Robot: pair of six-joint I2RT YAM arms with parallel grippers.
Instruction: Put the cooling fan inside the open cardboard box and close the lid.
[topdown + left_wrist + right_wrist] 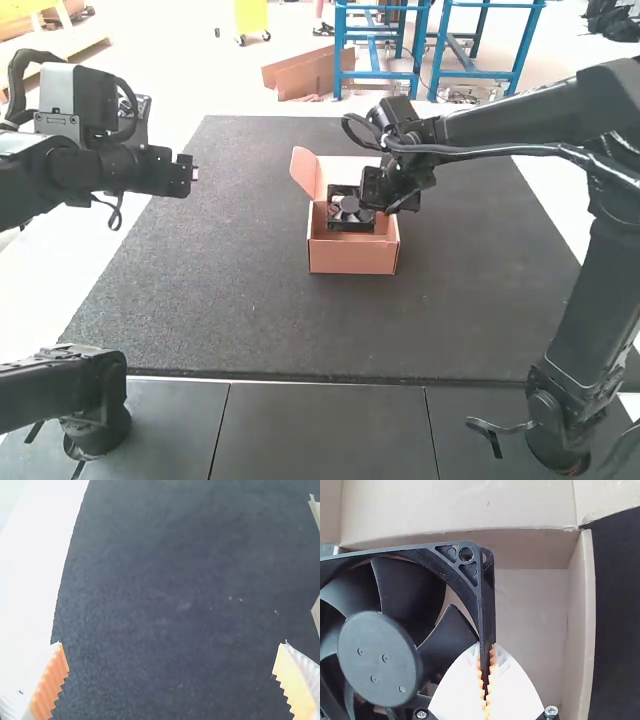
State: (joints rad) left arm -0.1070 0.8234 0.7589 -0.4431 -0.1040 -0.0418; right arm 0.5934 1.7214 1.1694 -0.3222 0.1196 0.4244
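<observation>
Looking from high, I see my right gripper (385, 197) holding the cooling fan (349, 208) in the mouth of the open cardboard box (352, 252) mid-mat, its lid (303, 170) raised at the far left. Left wrist view: my left gripper (170, 690) is spread wide over the black mat (165, 580). Right wrist view: the orange pads (492, 665) clamp the fan's frame, box walls around it.

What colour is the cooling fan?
The square plastic cooling fan is black; right wrist view shows it best.

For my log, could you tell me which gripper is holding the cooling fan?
The right gripper: its fingers clamp the frame of the cooling fan at the cardboard box; the left gripper is open above bare mat.
</observation>
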